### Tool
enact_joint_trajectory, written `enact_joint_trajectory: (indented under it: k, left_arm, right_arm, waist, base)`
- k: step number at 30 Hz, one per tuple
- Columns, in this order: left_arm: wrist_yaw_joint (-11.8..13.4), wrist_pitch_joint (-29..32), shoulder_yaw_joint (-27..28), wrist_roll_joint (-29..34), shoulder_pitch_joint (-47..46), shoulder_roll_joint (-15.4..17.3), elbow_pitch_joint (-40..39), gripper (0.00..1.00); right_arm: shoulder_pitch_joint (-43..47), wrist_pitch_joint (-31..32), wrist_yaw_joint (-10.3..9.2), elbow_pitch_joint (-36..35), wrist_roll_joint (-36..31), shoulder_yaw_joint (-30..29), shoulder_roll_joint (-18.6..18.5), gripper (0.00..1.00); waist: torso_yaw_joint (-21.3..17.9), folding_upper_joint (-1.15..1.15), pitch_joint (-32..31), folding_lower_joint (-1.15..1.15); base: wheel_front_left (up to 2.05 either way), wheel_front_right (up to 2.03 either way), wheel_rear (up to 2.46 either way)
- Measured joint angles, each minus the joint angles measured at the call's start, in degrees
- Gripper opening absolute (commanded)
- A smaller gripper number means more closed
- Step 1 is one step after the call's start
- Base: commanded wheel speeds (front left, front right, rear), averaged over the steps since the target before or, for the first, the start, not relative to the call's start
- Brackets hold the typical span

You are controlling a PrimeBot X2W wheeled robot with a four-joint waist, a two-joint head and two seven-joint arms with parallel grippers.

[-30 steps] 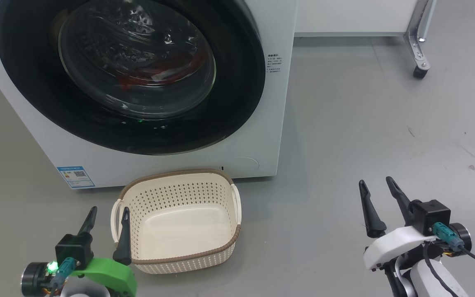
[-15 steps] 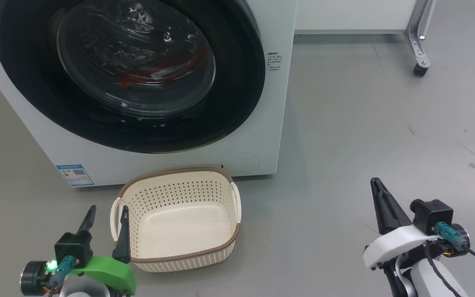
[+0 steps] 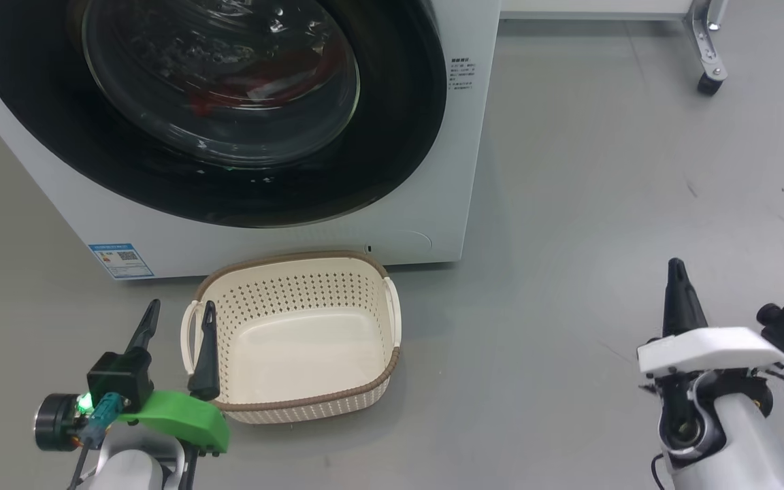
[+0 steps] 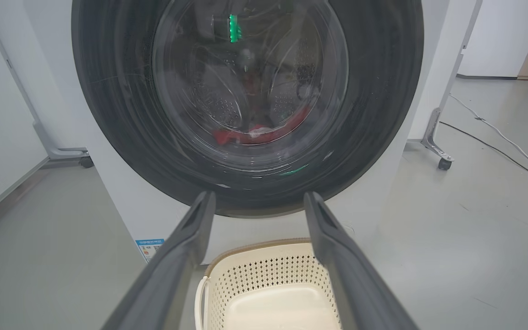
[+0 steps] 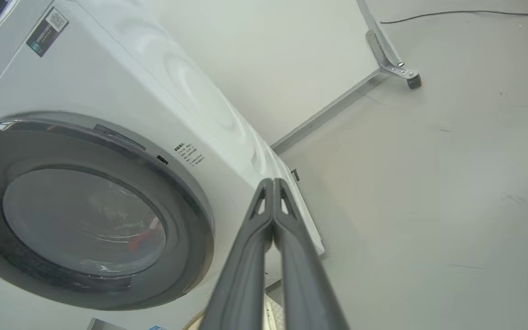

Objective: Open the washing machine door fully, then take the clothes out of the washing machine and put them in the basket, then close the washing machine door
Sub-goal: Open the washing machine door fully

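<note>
The white washing machine (image 3: 463, 170) fills the upper left of the head view. Its round door (image 3: 399, 136) with the black ring lies flat against the front, closed. Red clothes (image 3: 256, 82) show through the glass (image 4: 255, 133) at the bottom of the drum. The cream basket (image 3: 297, 401) stands empty on the floor in front of the machine. My left gripper (image 3: 177, 314) is open, held in the air well above the basket. My right gripper (image 3: 676, 271) hovers over bare floor at the right, fingers pressed together and empty; its fingertips (image 5: 273, 183) point toward the machine's right front corner.
Grey floor stretches wide to the right of the machine. A metal frame leg on a castor (image 3: 707, 83) stands at the far right back. A cable (image 4: 497, 133) runs over the floor beyond it. A blue label (image 3: 120, 258) is on the machine's lower left front.
My right gripper has shut its fingers and swung to the right and slightly up. The head camera has tilted, shifting the whole scene. The left gripper, door and basket stay as they were.
</note>
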Motion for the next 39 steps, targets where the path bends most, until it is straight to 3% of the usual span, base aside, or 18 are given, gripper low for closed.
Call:
enact_joint_trajectory:
  k: [11, 17, 29, 39]
  left_arm:
    - [-0.48, -0.11, -0.52, 1.2, -3.54, -0.44, -2.18, 1.0]
    - [-0.52, -0.15, -0.52, 1.56, -5.56, -0.63, -3.56, 1.0]
    - [-1.51, -0.15, -0.66, 1.57, -9.14, -1.41, -5.11, 1.0]
    - [-2.27, -0.15, -1.25, 1.74, -11.58, -2.24, -5.43, 1.0]
  right_arm:
    - [-10.55, 8.9, 0.47, -2.05, 27.89, -3.11, -0.29, 0.0]
    - [-16.8, 13.1, 0.47, -2.21, 36.38, -4.61, -0.47, 0.0]
    - [-28.83, 20.37, 0.36, 1.26, 40.18, -5.39, -1.0, 0.0]
    - [-37.84, 25.88, -2.11, 4.71, 41.49, -3.65, -2.1, 0.0]
  waist:
    - [1.37, 0.0, 5.05, 0.0]
    - [2.56, 0.0, 8.09, 0.0]
    - [5.26, 0.0, 14.27, 0.01]
    - [7.25, 0.0, 18.05, 0.01]
  base:
    - [0.0, 0.0, 0.0]
    - [0.0, 0.0, 0.0]
    - [0.0, 0.0, 0.0]
    - [0.0, 0.0, 0.0]
